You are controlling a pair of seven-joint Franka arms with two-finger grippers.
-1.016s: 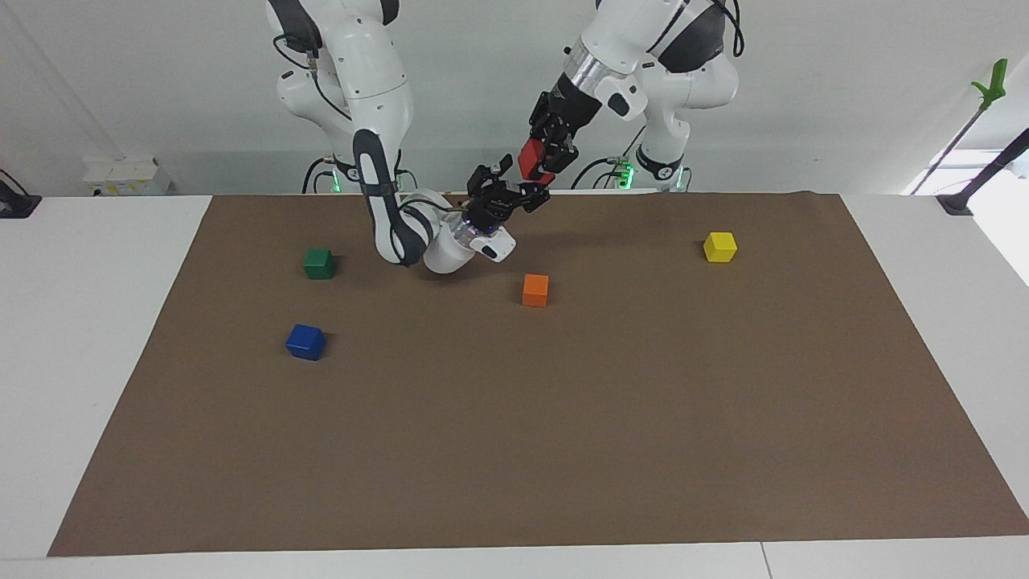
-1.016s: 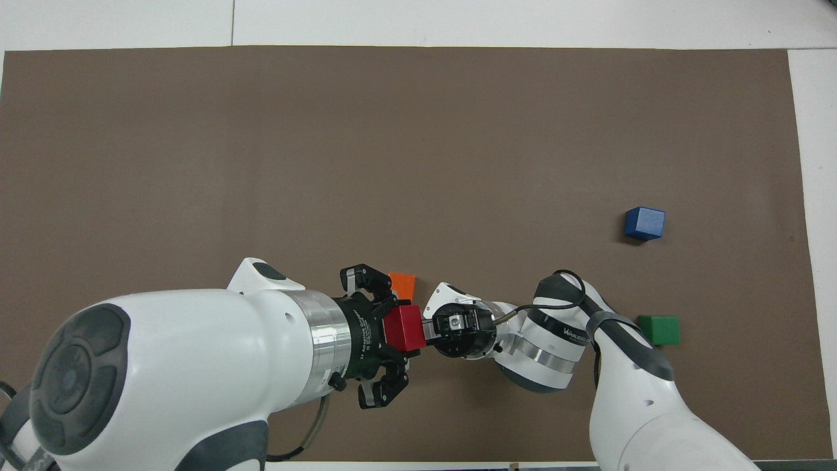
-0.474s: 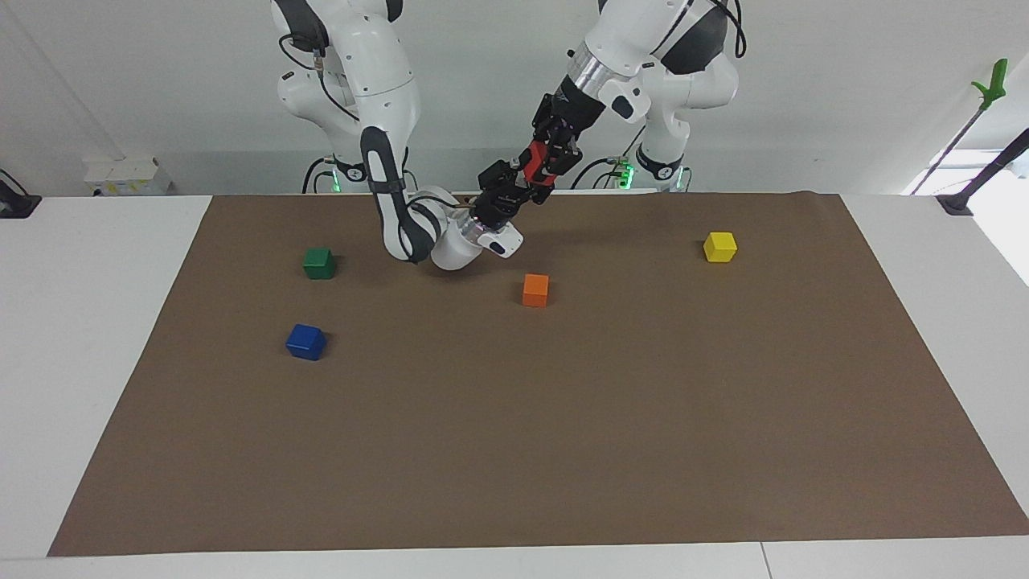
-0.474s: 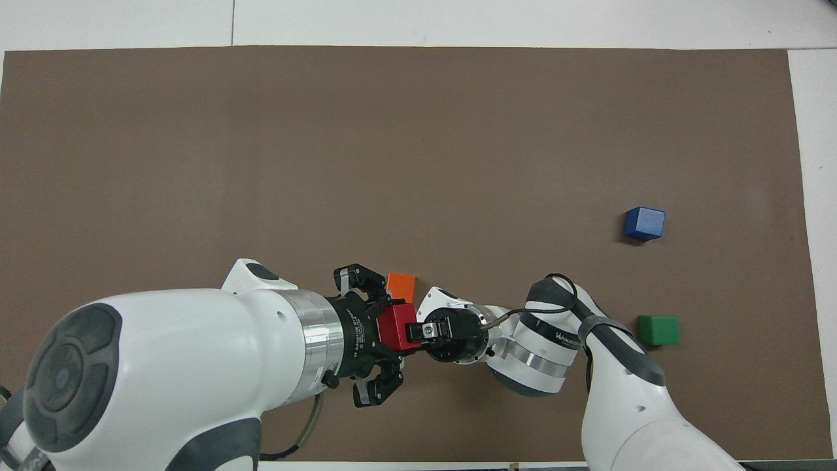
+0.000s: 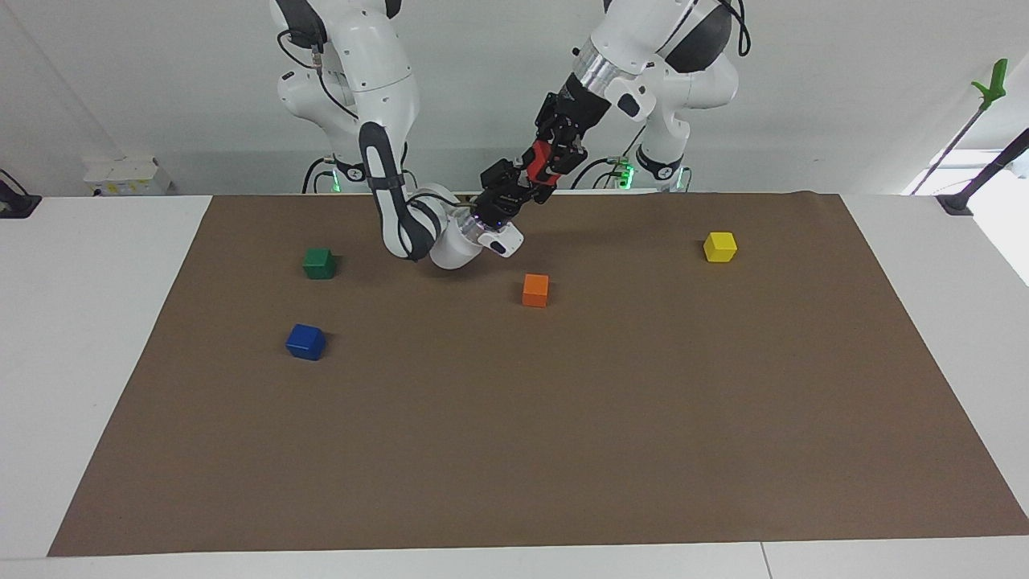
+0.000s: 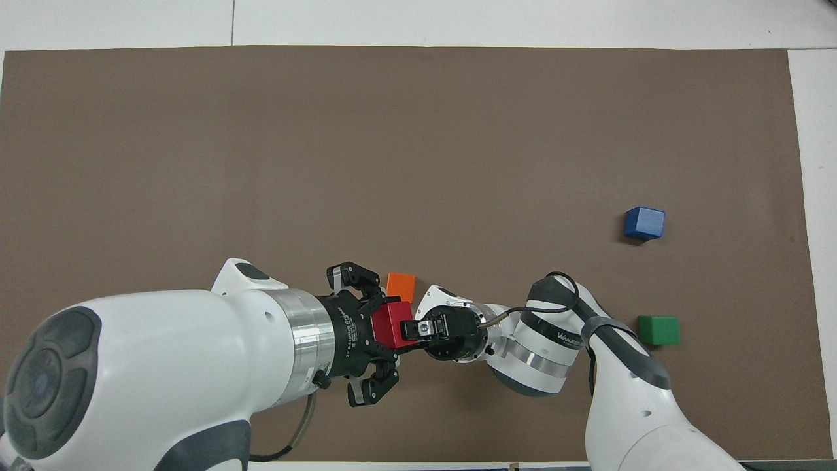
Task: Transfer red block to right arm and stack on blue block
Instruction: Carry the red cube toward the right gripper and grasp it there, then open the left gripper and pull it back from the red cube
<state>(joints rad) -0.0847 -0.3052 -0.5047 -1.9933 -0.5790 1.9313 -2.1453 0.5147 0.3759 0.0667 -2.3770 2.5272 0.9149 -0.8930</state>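
The red block (image 5: 539, 156) is up in the air, held in my left gripper (image 5: 548, 153), which is shut on it over the robots' edge of the brown mat. In the overhead view the red block (image 6: 386, 325) sits between the left gripper (image 6: 379, 327) and the right one. My right gripper (image 5: 517, 182) points up at the block from below, its fingers closed on either side of it; it also shows in the overhead view (image 6: 410, 328). The blue block (image 5: 305, 342) lies on the mat toward the right arm's end, seen also from overhead (image 6: 644, 223).
A dark green cube (image 5: 319, 263) lies nearer to the robots than the blue block. An orange cube (image 5: 535, 289) lies on the mat just below the two grippers. A yellow cube (image 5: 719, 246) lies toward the left arm's end. The brown mat (image 5: 563, 442) covers the table.
My right gripper has risen and closed in on the red block until its fingers reach around it. My left gripper with the block has shifted slightly away from it.
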